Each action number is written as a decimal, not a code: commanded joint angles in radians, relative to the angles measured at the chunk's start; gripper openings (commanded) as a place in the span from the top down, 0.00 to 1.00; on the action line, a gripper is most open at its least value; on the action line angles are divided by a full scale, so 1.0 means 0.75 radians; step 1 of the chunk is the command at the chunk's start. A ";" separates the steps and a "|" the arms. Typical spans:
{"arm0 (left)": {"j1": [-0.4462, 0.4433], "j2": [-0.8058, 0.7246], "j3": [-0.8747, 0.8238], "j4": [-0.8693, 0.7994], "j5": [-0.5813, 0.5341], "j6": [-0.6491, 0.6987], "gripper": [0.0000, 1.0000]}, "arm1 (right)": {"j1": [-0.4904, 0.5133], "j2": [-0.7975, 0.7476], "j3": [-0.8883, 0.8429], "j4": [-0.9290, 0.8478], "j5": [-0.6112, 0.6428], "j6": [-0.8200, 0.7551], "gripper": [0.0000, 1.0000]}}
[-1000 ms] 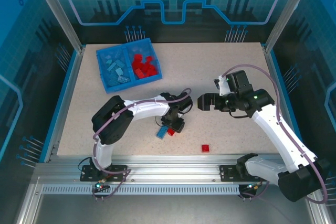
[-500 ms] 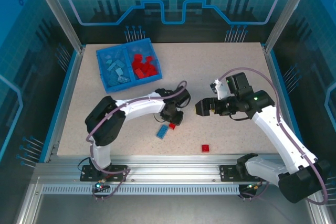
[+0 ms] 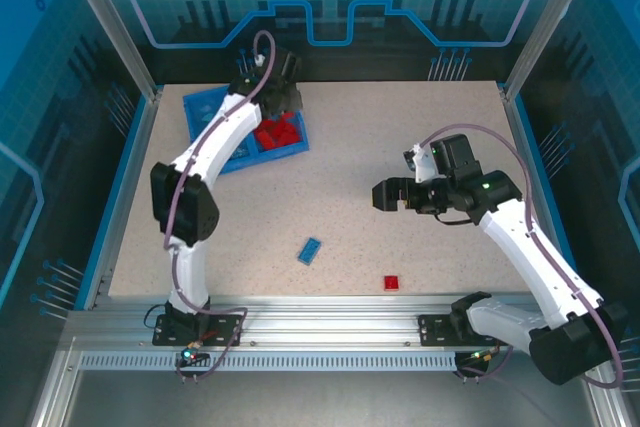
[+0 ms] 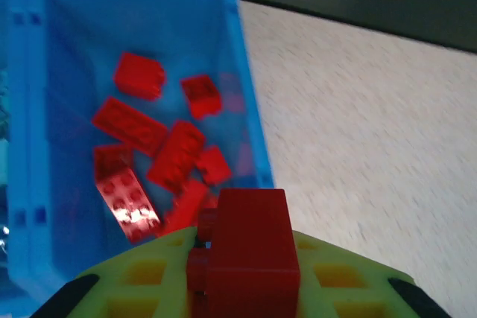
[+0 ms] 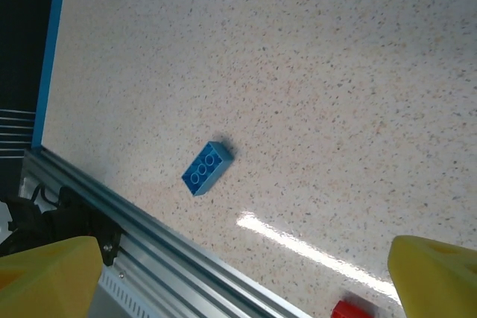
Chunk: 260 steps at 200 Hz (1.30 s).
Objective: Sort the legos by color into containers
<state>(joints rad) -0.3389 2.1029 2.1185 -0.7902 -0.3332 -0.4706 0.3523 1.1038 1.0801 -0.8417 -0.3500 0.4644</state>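
Red plastic sits tight between the yellow-green fingers [image 4: 141,288] of the left gripper [image 3: 282,97]. It is one small red toy brick [image 4: 250,247], pinched on both sides, with the jaws squeezed in narrow around it. This gripper hangs over the shallow blue plastic tray [image 4: 246,109] at the far left of the speckled beige table [image 3: 420,127]. The held brick is up above the tray's right-hand compartment [image 4: 67,42], close to its edge. A pile of red bricks [image 4: 175,156] lies on the floor of that compartment, some flat and some tipped on each other. The right gripper [image 3: 386,194] hangs over the middle of the table, well apart from the tray. Its two yellow fingers [image 5: 48,277] stand as wide as they go, and they hold nothing and touch no brick. Two bricks lie loose on the table near the front. One is a long blue brick [image 3: 309,250] with its round bumps up, lying slantwise. The other is a little red brick [image 3: 392,283], off to the right of the blue one and closer to the front rail [image 3: 330,312]. These two are apart from each other, and both are well apart from the tray.
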 commanded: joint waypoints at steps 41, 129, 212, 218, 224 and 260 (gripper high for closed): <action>0.146 0.477 0.548 -0.138 -0.012 -0.087 0.76 | -0.023 -0.028 0.099 -0.089 0.104 0.003 0.00; 0.152 0.335 0.454 -0.080 0.157 -0.058 0.52 | -0.023 -0.164 -0.040 -0.264 0.210 0.091 0.00; -0.070 -0.297 -0.180 0.033 0.340 0.361 0.43 | 0.322 -0.257 -0.375 -0.331 0.276 0.405 0.00; -0.094 -0.334 -0.235 0.034 0.351 0.407 0.43 | 0.370 -0.245 -0.401 -0.315 0.300 0.446 0.00; -0.115 -0.376 -0.290 0.041 0.370 0.450 0.42 | 0.411 -0.229 -0.419 -0.305 0.332 0.488 0.00; -0.206 -0.656 -0.679 0.135 0.751 0.733 0.20 | 0.564 -0.116 -0.514 -0.140 0.436 0.654 0.04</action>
<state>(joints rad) -0.4728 1.7161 1.7657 -0.7197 0.0010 -0.1337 0.7174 0.9737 0.7292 -1.0336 -0.0990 0.8272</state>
